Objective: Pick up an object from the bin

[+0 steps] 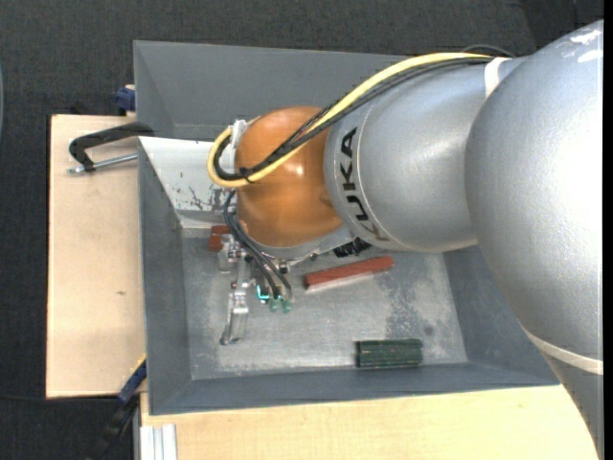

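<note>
The jaws stood apart over bare floor, so nothing was grasped yet, the gripper (251, 312) hanging low toward the bin's (159, 286) 9 o'clock side, a reddish-brown stick (347, 273) near its 2 o'clock, a dark green block (389, 353) well apart at 4 o'clock, the arm (431, 151) slanting in from 2 o'clock.

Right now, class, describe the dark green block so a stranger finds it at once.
In the grey bin, follow the floor to the lower wall, right of middle. A small block lies there alone. Unlike the long red stick higher up, it is short and dark green.
</note>
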### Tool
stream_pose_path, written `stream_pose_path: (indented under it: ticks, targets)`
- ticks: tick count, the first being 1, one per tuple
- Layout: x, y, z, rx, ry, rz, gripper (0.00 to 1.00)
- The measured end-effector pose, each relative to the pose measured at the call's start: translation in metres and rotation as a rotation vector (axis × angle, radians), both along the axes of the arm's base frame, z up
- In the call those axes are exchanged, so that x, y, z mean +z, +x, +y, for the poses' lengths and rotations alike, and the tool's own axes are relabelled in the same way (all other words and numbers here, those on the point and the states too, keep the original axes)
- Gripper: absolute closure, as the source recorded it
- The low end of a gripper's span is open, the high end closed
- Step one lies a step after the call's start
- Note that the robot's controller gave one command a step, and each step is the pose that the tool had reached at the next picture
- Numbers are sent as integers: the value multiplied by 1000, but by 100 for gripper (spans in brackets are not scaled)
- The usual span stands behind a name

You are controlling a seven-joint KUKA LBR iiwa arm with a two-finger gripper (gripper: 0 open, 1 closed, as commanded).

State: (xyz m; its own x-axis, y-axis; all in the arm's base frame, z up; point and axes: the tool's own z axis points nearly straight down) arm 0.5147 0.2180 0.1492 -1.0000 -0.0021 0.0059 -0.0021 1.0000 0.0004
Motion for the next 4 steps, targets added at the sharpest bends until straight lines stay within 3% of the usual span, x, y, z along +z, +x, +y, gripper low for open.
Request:
stream_pose_path:
  ticks: [1,2,3,4]
  targets:
    - [2,1,0,0,1,-3,0]
    - [-40,-4,-10,-59,4,-12,0]
    - [-18,0,-38,30,-1,2,0]
    - [-55,-1,-82,168,0,-3,100]
